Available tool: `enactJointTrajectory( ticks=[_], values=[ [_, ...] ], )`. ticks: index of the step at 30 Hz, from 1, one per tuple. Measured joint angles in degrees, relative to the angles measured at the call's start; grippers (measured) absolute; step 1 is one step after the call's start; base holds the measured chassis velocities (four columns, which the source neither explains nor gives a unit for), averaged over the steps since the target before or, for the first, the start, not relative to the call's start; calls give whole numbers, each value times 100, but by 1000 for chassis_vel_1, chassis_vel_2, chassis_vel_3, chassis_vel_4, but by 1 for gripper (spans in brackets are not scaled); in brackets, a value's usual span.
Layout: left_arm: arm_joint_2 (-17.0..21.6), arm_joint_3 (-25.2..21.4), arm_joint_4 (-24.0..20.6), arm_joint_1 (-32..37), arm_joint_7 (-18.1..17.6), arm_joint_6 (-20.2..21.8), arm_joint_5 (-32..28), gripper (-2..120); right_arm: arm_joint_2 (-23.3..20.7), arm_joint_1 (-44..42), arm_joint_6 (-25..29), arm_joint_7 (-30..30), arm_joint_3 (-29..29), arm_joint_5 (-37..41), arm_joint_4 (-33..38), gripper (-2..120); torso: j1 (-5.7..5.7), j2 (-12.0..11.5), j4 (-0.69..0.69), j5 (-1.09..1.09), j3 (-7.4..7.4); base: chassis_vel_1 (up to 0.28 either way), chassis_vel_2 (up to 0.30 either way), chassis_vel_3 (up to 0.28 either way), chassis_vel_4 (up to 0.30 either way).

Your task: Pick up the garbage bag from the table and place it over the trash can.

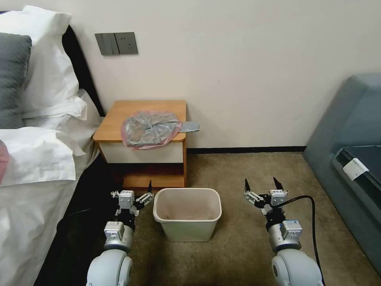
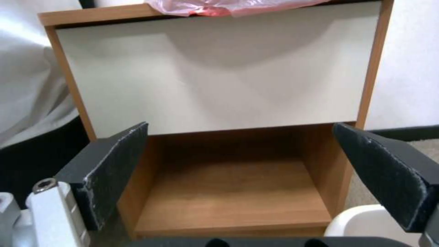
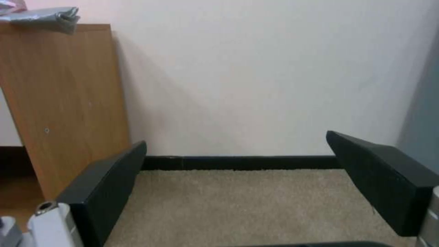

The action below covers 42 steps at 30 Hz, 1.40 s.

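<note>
Garbage bag [image 1: 151, 129] sits crumpled on the nightstand [image 1: 119, 119], centre frame.
Left gripper [image 1: 133, 192] and right gripper [image 1: 262, 185] hover spread wide, empty, flanking the trash can [image 1: 187, 222] below.

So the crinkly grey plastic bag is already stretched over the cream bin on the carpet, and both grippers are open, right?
Not quite: the head view shows the crinkly grey garbage bag lying on the orange-brown wooden nightstand; the cream plastic bin stands bare. The left gripper and right gripper are indeed open.

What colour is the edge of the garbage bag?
Pinkish-red, around the grey garbage bag; the head view shows it best.
</note>
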Motion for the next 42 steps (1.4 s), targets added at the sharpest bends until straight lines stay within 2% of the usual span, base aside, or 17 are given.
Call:
enactJointTrajectory(
  ticks=[30,36,38,39,42],
  values=[
    [0,-4,-13,7,1,1,-1,100,-1,-11,0,4,0,1,18,100,0,0,0,0,0,0,0,0,0],
    [-55,-175,-469,236,-41,7,-83,100,-36,-198,-78,99,-17,66,462,100,0,0,0,0,0,0,0,0,0],
    [-113,-359,-945,475,-105,18,-174,100,-84,-431,-191,223,-49,163,998,100,0,0,0,-1,0,0,0,0,0],
    [-113,-359,-945,475,-105,18,-174,100,-84,-431,-191,223,-49,163,998,100,0,0,0,-1,0,0,0,0,0],
    [-181,-556,-1465,741,-169,33,-272,100,-138,-676,-309,349,-78,265,1569,100,0,0,0,0,0,0,0,0,0]
  ],
)
